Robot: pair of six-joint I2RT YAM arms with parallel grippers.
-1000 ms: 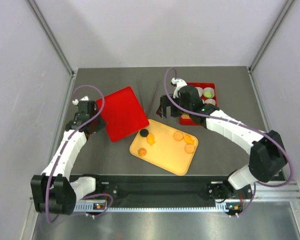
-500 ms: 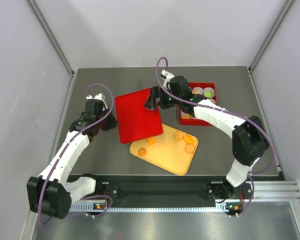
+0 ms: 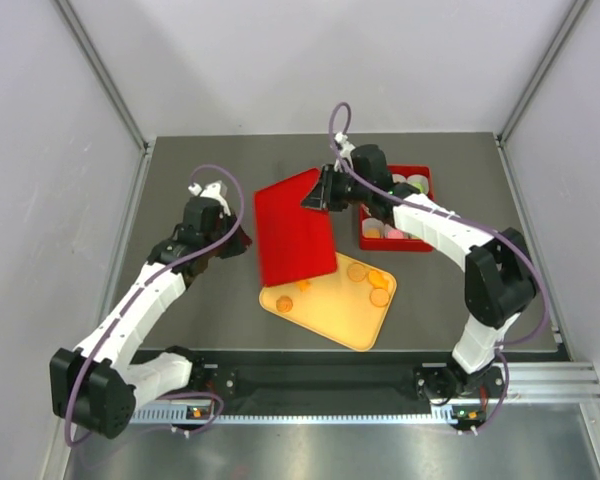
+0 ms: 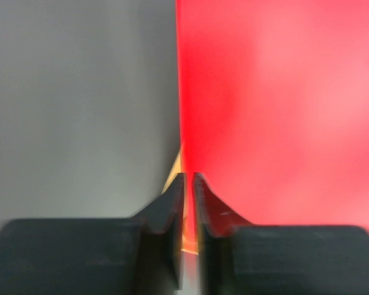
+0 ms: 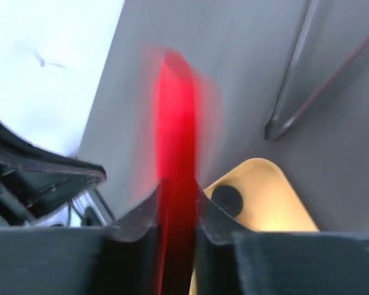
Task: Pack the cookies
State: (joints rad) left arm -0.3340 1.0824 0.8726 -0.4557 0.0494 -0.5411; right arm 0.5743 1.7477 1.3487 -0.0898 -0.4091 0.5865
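Standing by the rig: the cookies (image 3: 357, 271) are mostly orange discs lying loose on the yellow tray (image 3: 340, 325) mid-worktop (image 3: 220, 320). One black cookie (image 5: 226, 198) shows in the right wrist view at the tray's far corner, under the red lid (image 3: 295, 230). A green cookie (image 3: 417, 184) seems to sit in a paper cup inside the red box (image 3: 420, 169) at the right. The lid is up off the worktop and tilted, hanging over the tray's far-left part and carried by the right arm alone. The right end effector (image 3: 322, 192) is clamped on the lid's far corner, fingers tight on both faces. The left end effector (image 3: 246, 244) has its fingers nearly together and sits just beside the lid's left edge, not holding it. The cookies look small, flat, light and prob. rigid, so they sit low and offer little to grab. I'd pinch across the rim w/ fingertips down, as a smooth disc could skid on the tray. The lid looks thin, stiff and light, so an edge grip suits it. Metal tongs (image 5: 275, 126) lie on the worktop beyond. No brand, label or writing that I can read anywhere
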